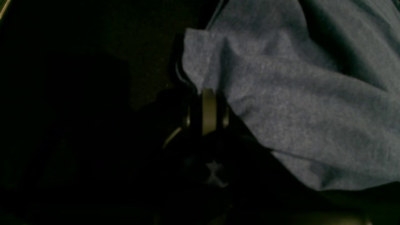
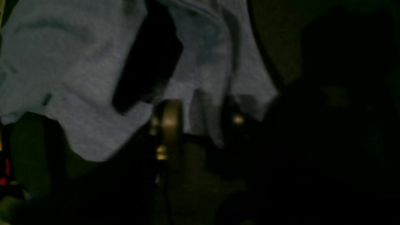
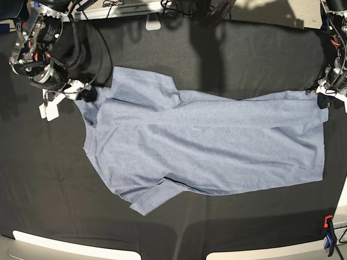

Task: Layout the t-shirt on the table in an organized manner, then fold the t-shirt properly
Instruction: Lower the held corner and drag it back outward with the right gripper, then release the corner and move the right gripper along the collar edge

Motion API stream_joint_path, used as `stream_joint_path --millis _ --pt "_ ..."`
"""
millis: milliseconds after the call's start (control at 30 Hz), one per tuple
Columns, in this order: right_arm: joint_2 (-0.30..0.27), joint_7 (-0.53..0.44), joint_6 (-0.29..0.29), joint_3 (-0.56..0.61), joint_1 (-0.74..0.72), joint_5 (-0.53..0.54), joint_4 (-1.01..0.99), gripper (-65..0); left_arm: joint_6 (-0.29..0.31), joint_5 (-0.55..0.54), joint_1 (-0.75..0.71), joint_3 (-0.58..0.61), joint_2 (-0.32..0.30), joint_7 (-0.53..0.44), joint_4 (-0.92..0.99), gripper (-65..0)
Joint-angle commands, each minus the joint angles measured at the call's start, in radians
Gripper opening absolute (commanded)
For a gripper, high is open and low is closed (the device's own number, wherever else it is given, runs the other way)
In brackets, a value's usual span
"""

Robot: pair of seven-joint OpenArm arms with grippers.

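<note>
The light blue-grey t-shirt (image 3: 206, 146) lies spread sideways on the black table (image 3: 217, 54), collar end to the left, hem to the right, with creases across the body. No lettering shows. My left gripper (image 3: 323, 99) is at the hem's far right corner and is shut on it. In the left wrist view that corner of the t-shirt (image 1: 297, 109) runs into the left gripper (image 1: 190, 62). My right gripper (image 3: 87, 95) is at the shoulder by the collar. In the blurred right wrist view the right gripper (image 2: 200, 47) has its jaws apart with a fold of the t-shirt (image 2: 62, 62) between them.
An orange and blue clamp (image 3: 328, 233) grips the table's front right edge. White tags (image 3: 49, 111) hang beside the right arm. Cables and a rail (image 3: 124, 8) run along the back edge. Light panels (image 3: 65, 246) border the front.
</note>
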State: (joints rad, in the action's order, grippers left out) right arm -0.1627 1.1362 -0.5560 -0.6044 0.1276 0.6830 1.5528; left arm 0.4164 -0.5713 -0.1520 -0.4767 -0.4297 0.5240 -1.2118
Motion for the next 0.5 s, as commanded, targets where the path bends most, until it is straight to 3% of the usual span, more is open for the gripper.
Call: stream_joint_path --millis 0,67,167,467 --pt "-0.013 -0.011 -0.008 -0.004 -0.009 0.008 0.015 -56.8 0.004 0.006 0.002 -0.002 -0.017 0.000 -0.014 -65.0" --pt "-0.016 -0.011 -0.015 -0.005 -0.008 -0.055 0.021 -65.0 0.003 0.005 -0.001 -0.002 -0.019 0.002 -0.014 -65.0" --pt "-0.026 -0.011 -0.019 -0.005 0.014 -0.137 0.072 -65.0 0.004 0.003 -0.021 -0.007 -0.034 0.045 -0.042 -65.0" --pt "-0.099 -0.011 -0.011 -0.007 0.187 -0.167 0.288 -65.0 0.002 0.002 -0.217 -0.095 -0.098 0.098 -0.335 -65.0"
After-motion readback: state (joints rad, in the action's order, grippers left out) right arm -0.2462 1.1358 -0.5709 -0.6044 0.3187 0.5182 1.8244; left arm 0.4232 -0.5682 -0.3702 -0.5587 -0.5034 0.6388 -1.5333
